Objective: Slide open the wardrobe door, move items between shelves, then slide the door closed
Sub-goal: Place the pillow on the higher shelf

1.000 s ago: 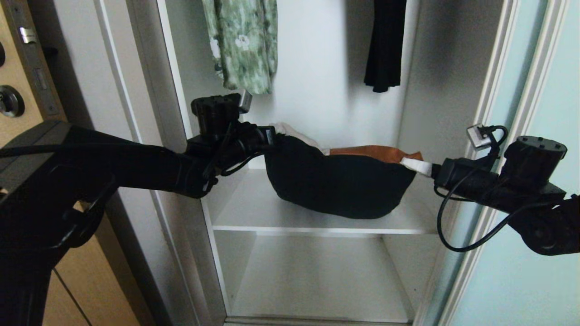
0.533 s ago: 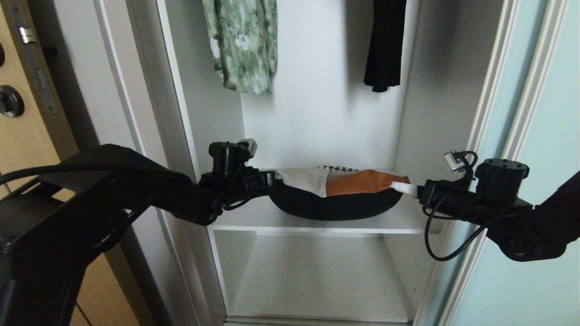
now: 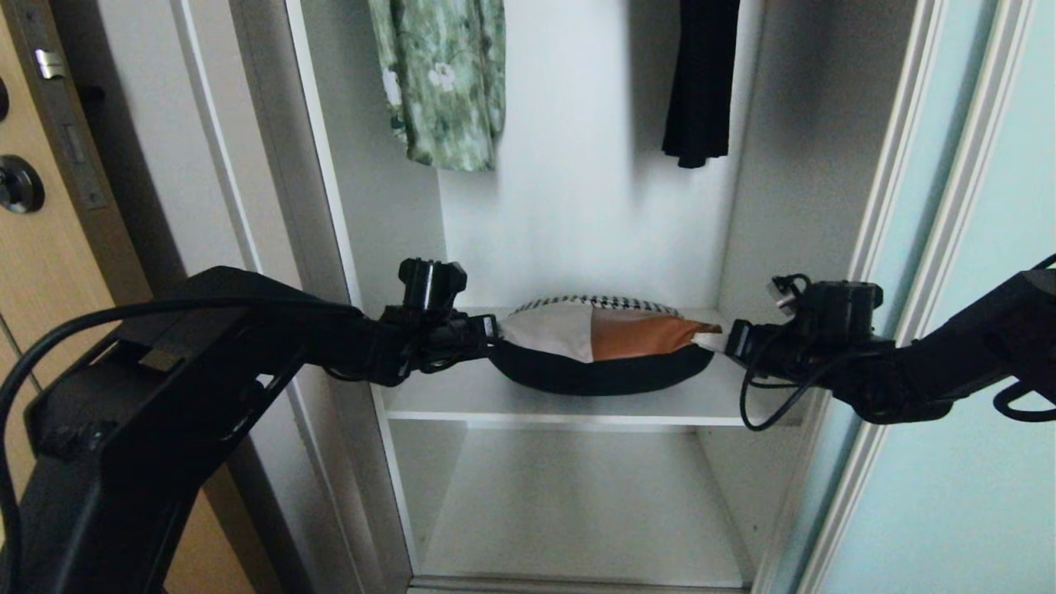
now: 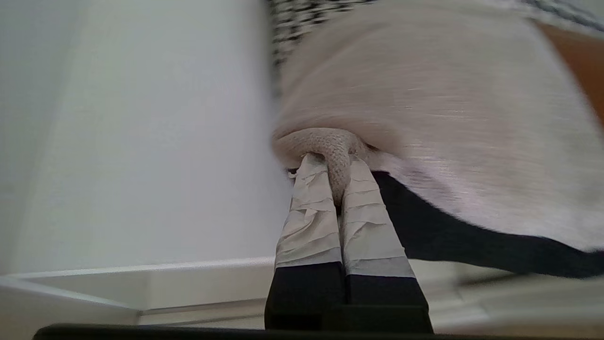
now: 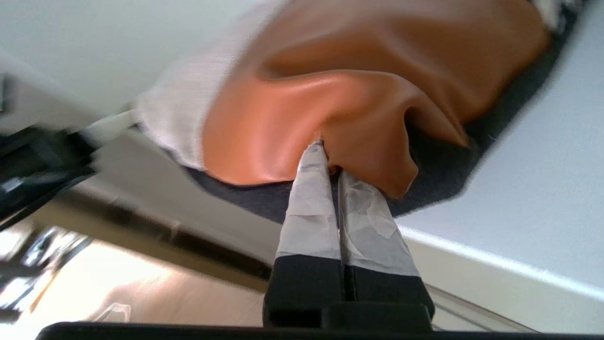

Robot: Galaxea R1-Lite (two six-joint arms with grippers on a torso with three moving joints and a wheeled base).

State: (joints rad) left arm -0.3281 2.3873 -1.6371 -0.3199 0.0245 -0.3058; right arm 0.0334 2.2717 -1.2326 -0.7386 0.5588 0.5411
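Cushion (image 3: 596, 355) has come down onto upper shelf (image 3: 577, 408); left gripper (image 3: 493, 328) and right gripper (image 3: 719, 337) clamp its ends.

I face a white wardrobe interior (image 3: 577, 206); a green floral garment (image 3: 441, 78) and a long black garment (image 3: 701, 78) hang above, and a tan wooden door (image 3: 37, 247) with its metal lock plate (image 3: 62, 107) stands at my left.

No legible text or labels
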